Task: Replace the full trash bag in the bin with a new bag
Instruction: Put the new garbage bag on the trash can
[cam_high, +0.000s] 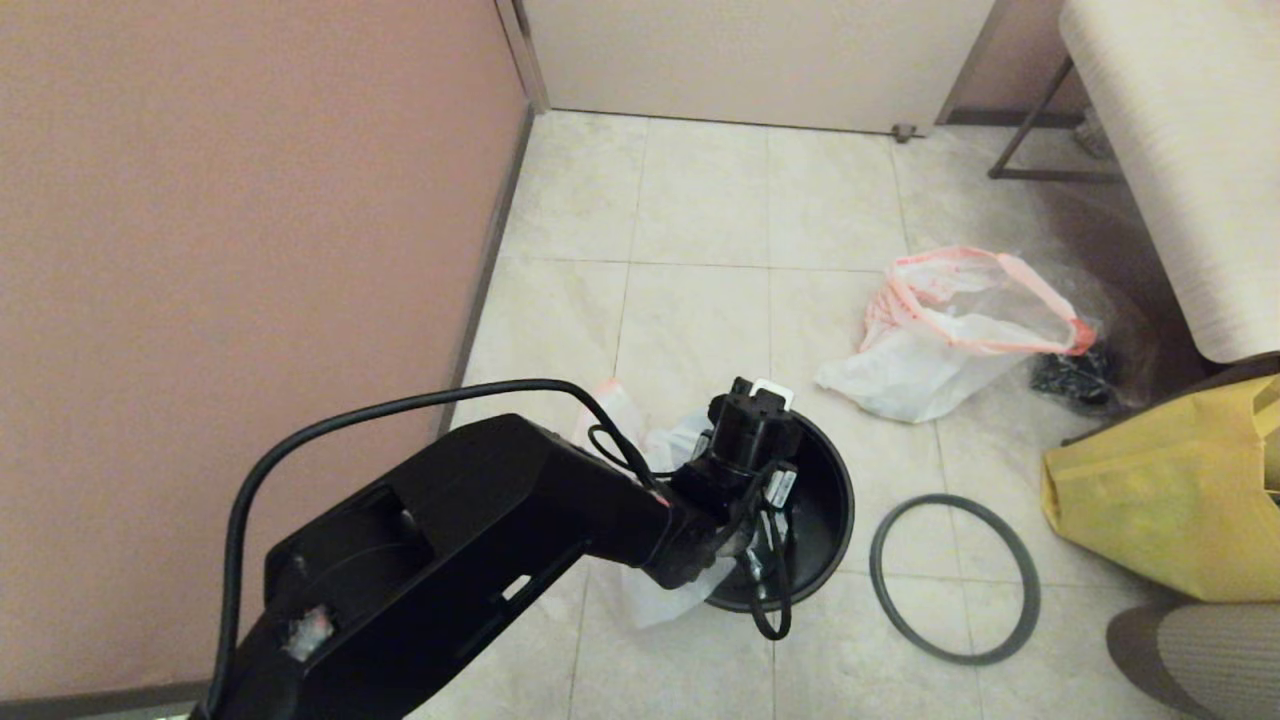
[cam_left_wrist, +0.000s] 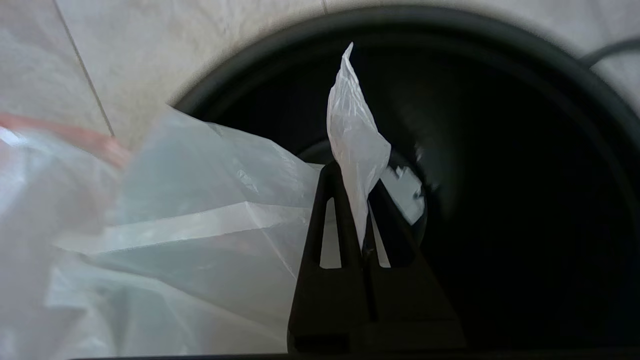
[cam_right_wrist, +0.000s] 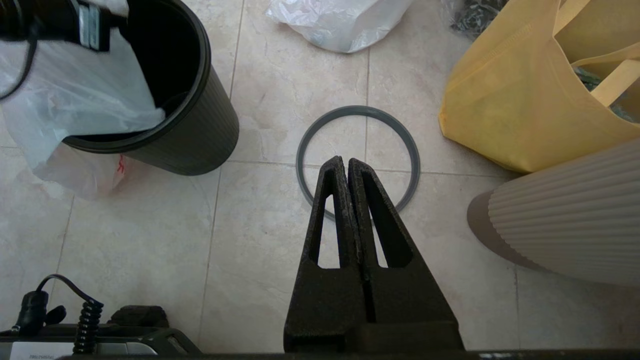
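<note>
The black bin (cam_high: 846, 500) stands on the tiled floor, its grey hoop (cam_high: 876, 575) lying flat to its right. My left gripper (cam_left_wrist: 356, 172) reaches down into the bin's mouth (cam_left_wrist: 500, 30), shut on a fold of the new bag (cam_left_wrist: 200, 210). This limp white bag (cam_high: 650, 600) drapes over the bin's left rim and down its outside, red print showing (cam_right_wrist: 120, 162). The full trash bag (cam_high: 900, 370) lies on the floor beyond the bin, pink-red rim gaping. My right gripper (cam_right_wrist: 344, 161) hangs shut and empty above the hoop (cam_right_wrist: 358, 109), and is out of the head view.
A big yellow bag (cam_high: 1160, 500) sits at the right, next to a clear bag with black stuff (cam_high: 1075, 375). A ribbed beige object (cam_high: 1200, 650) fills the near right corner. A pink wall (cam_high: 250, 250) runs along the left; a white tabletop (cam_high: 1180, 150) overhangs far right.
</note>
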